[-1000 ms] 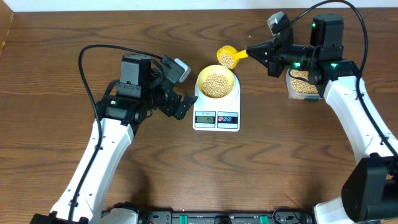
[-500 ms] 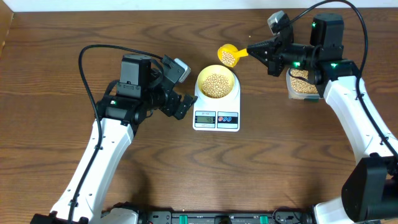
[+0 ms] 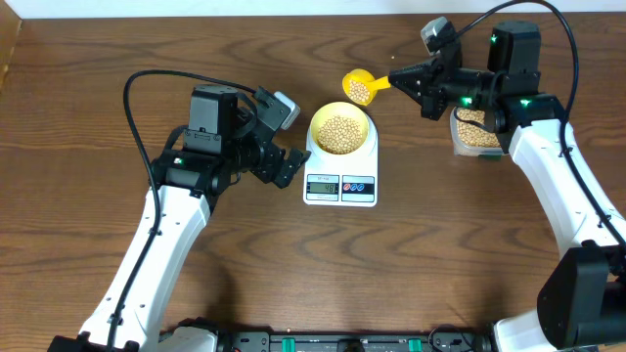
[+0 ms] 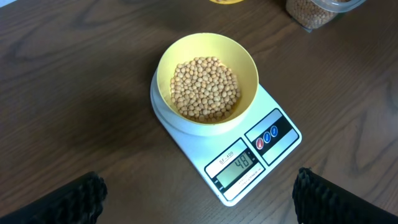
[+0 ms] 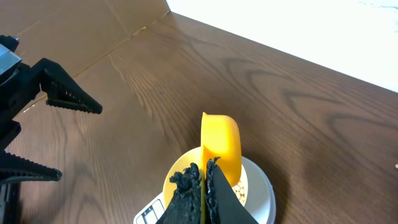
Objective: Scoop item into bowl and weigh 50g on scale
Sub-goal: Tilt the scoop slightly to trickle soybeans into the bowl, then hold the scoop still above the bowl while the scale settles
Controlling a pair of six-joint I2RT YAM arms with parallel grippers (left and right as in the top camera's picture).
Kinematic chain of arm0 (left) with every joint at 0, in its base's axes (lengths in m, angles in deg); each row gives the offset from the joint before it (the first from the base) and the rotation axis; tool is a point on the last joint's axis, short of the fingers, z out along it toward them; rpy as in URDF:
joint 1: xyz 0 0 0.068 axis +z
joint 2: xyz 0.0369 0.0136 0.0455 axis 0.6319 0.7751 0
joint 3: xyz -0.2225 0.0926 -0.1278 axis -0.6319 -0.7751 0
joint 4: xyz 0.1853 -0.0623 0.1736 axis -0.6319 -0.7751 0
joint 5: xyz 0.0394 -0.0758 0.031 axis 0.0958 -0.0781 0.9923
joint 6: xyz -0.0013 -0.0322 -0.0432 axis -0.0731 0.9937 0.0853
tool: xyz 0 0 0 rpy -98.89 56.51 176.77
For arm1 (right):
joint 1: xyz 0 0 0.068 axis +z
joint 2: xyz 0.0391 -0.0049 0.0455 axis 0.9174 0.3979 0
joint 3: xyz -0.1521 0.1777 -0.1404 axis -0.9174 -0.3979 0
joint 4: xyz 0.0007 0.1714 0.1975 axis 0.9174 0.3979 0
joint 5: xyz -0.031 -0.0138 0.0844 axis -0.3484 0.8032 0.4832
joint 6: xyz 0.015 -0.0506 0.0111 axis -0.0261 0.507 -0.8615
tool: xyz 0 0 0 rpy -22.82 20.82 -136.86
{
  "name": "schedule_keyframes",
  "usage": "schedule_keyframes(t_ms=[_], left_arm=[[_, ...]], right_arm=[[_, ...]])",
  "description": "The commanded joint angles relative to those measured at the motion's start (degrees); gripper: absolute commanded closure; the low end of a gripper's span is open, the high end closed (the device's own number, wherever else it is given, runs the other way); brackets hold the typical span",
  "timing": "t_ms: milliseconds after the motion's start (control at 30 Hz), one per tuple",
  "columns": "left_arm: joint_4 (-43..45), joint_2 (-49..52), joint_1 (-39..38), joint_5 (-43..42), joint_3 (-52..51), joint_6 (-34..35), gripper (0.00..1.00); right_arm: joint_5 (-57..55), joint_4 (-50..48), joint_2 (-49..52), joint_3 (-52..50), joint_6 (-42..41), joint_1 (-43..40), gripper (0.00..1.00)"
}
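Note:
A pale yellow bowl (image 3: 339, 130) (image 4: 207, 78) full of tan beans (image 4: 205, 88) rests on the white scale (image 3: 340, 182) (image 4: 249, 155) at the table's middle. My right gripper (image 3: 399, 81) (image 5: 203, 180) is shut on the handle of a yellow scoop (image 3: 359, 89) (image 5: 221, 142), which carries beans and hovers just above and behind the bowl's far rim. My left gripper (image 3: 284, 161) (image 4: 199, 199) stands wide open to the left of the scale, nothing between its fingers. The scale's display is lit.
A clear plastic tub (image 3: 475, 130) (image 4: 323, 9) of beans stands to the right of the scale, under my right arm. Bare wooden table (image 3: 411, 254) surrounds the scale. A white wall edge borders the back.

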Motion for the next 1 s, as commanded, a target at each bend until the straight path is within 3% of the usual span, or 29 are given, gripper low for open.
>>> schedule_keyframes(t_ms=[0,967], left_arm=[[0.0,-0.8,-0.1,-0.5,0.3,-1.0,0.02],[0.0,-0.8,-0.1,-0.5,0.3,-1.0,0.02]], right_arm=[[0.3,-0.2,0.1,0.1,0.8,0.5,0.99],[0.2,0.1,0.2,0.1,0.2,0.9,0.99]])
